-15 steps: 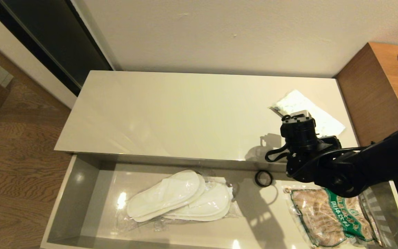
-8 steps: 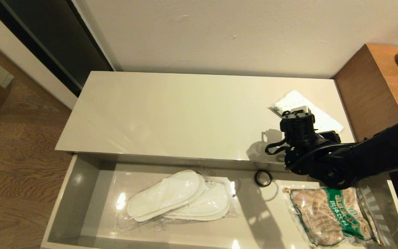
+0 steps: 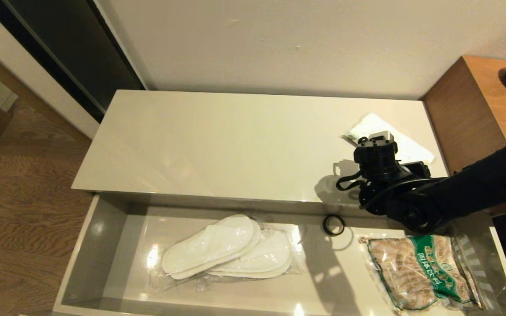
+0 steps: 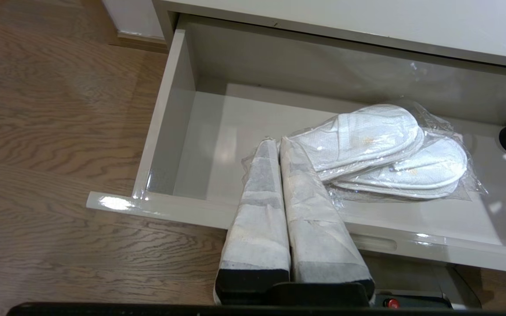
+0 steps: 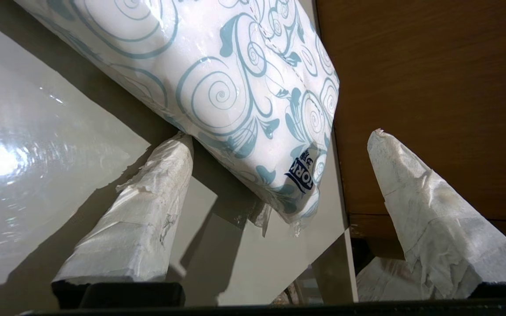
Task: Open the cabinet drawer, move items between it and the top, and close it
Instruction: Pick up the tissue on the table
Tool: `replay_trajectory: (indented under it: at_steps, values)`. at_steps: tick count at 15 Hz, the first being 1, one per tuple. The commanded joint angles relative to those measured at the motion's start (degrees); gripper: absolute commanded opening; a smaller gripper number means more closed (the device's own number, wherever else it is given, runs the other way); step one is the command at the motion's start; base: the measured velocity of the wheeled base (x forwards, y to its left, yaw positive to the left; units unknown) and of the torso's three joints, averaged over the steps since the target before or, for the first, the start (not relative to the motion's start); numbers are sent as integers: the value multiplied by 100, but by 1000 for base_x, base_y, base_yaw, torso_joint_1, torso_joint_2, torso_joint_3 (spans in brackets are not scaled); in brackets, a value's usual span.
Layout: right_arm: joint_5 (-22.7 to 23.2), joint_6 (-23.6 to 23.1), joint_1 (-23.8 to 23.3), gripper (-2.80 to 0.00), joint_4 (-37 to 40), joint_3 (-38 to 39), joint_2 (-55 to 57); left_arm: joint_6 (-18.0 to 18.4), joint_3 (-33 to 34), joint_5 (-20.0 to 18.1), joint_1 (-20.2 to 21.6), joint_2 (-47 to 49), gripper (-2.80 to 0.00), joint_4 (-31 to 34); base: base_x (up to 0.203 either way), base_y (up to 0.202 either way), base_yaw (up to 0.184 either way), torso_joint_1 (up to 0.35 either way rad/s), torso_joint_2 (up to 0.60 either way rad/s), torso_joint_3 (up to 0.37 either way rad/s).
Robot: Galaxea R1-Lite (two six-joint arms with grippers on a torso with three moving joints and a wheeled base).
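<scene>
— Since the earlier head frame, the right gripper (image 3: 378, 142) has been carried further over the top (image 3: 218, 145), toward the tissue pack (image 3: 404, 142).

— And the wrist views?

— Left gripper (image 4: 286, 147) is seen shut and empty beside the slippers (image 4: 380, 149) in the cabinet drawer (image 4: 165, 118). Right fingers (image 5: 147, 206) are spread wide, empty; the pack's corner lies between them, untouched. Only slippery film could be pinched.

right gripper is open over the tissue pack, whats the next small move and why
Probably lower the right gripper a little further and then close. Its fingers straddle the near end of the tissue pack on the top but do not touch it yet. The drawer is already open.
</scene>
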Motion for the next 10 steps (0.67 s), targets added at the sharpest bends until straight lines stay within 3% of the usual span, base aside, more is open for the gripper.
replay_trajectory:
  at_steps: [1,6,7,10]
  values:
    - [0,-17,-93,0,28,-62,320,-4,1,0,1,7,-280,-2,0,0,0,0,0,0]
    - [350,-91,-353,0,37,-320,668,-4,1,8,1,7,-280,-2,0,0,0,0,0,0]
    - [501,-145,-424,-280,35,-315,686,-4,1,7,1,7,-280,-2,0,0,0,0,0,0]
    - [905,-193,-516,-280,34,-319,688,-4,1,0,1,7,-280,-2,0,0,0,0,0,0]
